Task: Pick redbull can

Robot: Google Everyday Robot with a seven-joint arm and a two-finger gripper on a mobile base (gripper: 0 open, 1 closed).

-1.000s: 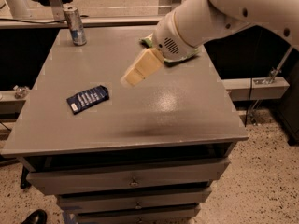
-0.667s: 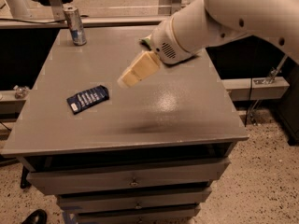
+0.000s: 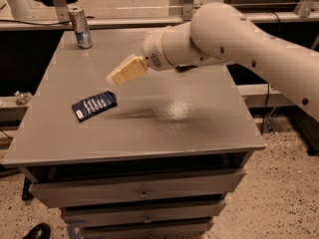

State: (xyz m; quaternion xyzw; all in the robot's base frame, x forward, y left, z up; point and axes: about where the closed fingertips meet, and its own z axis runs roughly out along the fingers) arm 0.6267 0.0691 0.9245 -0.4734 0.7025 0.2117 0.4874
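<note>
The redbull can (image 3: 80,28) stands upright at the far left corner of the grey table (image 3: 199,128); it is slim, silver with blue patches. My gripper (image 3: 115,77) with cream fingers hangs above the table's middle left, pointing left and down, well to the right of and nearer than the can. It holds nothing. A flat dark blue packet (image 3: 94,105) lies on the table just below and left of the gripper.
The table has drawers (image 3: 144,193) along its front. A metal rail and frame (image 3: 187,4) run behind the table. A dark shoe (image 3: 36,231) shows on the floor at the lower left.
The arm has swung left and forward, bringing the gripper over the middle left of the table, closer to the blue packet. The can and packet have not moved.
</note>
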